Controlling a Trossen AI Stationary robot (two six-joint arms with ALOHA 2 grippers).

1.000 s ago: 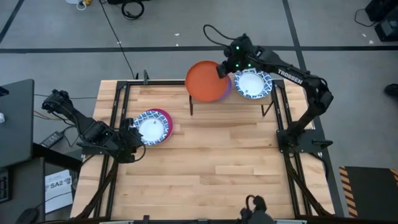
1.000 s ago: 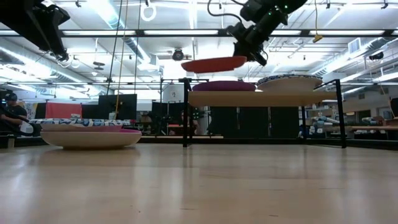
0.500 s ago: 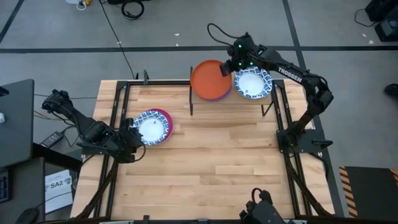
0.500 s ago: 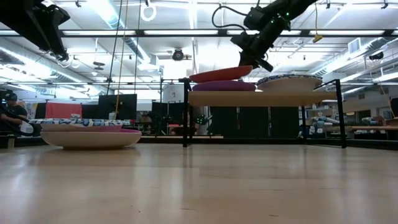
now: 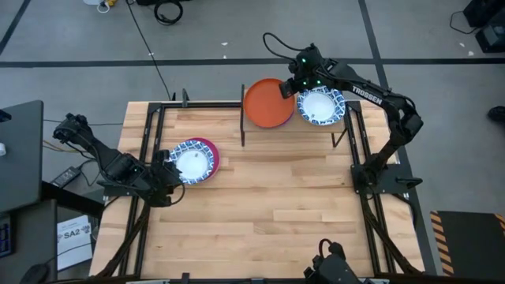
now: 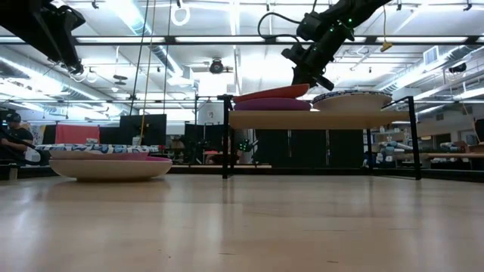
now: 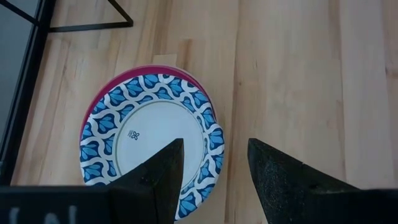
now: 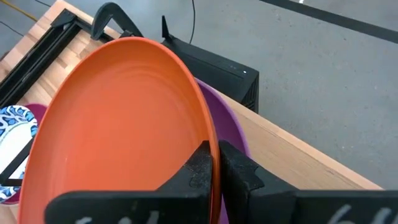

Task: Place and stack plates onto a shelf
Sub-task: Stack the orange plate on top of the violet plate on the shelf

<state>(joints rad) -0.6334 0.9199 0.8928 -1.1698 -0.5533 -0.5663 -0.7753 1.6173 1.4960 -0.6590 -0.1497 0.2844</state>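
Note:
The shelf stands at the table's far edge. On it lies a purple plate, with an orange plate tilted on top of it. My right gripper is shut on the orange plate. A white plate with a blue rim sits on the shelf's right half. At the table's left, another blue-rimmed plate lies on a magenta plate. My left gripper hovers open beside that pair, touching nothing. My right gripper pinches the orange plate's rim between its two fingers, on the side next to the blue-rimmed plate. The fingers slant down from the shelf's right. The held edge is raised and the opposite edge rests on the purple plate.
Black frame rails run along the table's left and right sides. The shelf's thin black legs stand on the tabletop. The wooden tabletop stretches bare across the middle and near side. A person sits in the room beyond.
My right gripper has gone down and toward the table's right with the orange plate. The plate hung level above the shelf; its left edge has come down onto the purple plate, while the held edge stays raised.

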